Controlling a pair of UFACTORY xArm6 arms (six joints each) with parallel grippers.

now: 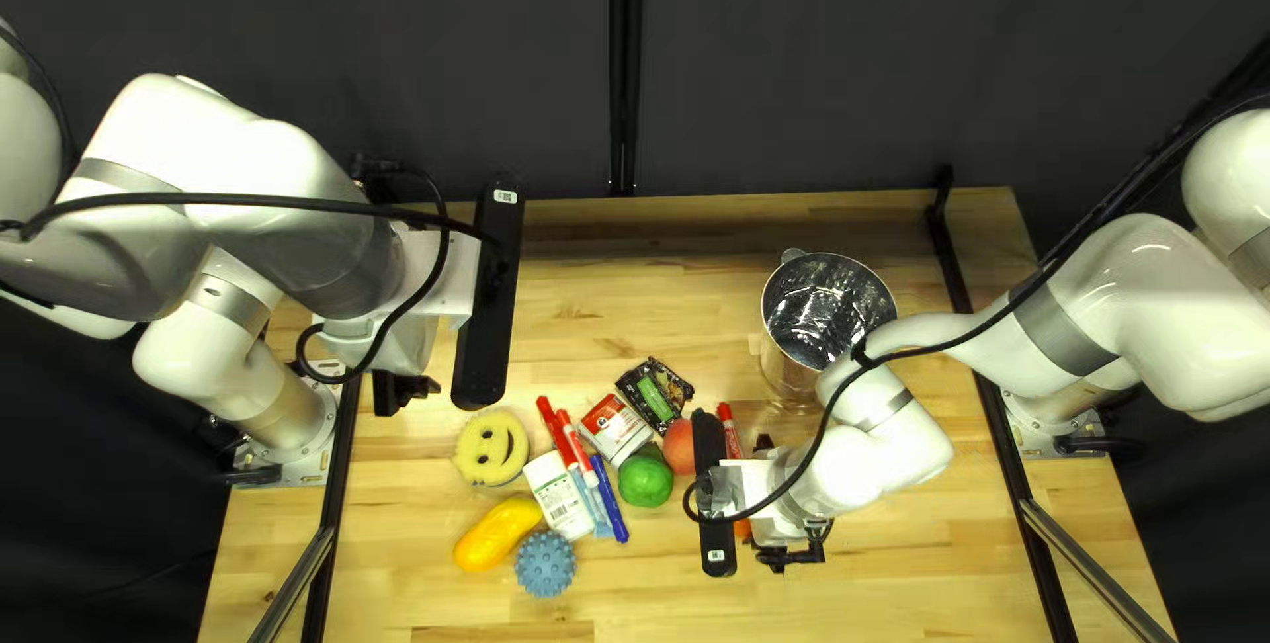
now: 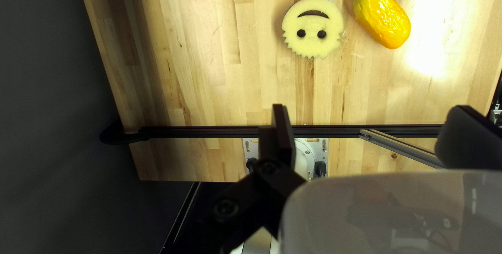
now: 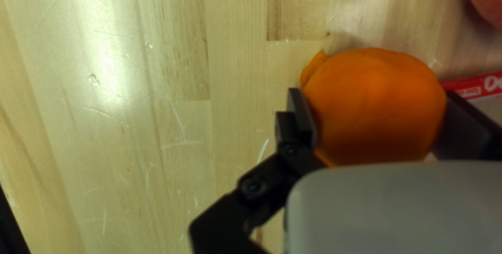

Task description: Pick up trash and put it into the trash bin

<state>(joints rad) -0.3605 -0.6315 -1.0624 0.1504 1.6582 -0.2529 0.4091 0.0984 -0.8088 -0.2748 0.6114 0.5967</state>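
Below the metal bin (image 1: pixel 790 369), right of centre in the top left view, the right hand (image 1: pixel 781 500) appears to be grasping an orange lump (image 3: pixel 374 107) — the left hand (image 1: pixel 404 392), left of centre, is released, fingers apart.

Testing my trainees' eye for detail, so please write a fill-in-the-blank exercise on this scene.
The left gripper holds ____ between its fingers.
The smooth, roundish object between the right gripper's fingers is coloured ____.
The pale yellow foam disc bears a smiling ____.
In the top left view, the shiny silver metal bin stands farther ____ (left or right) than the round green object.

Missing words: nothing; orange; face; right.
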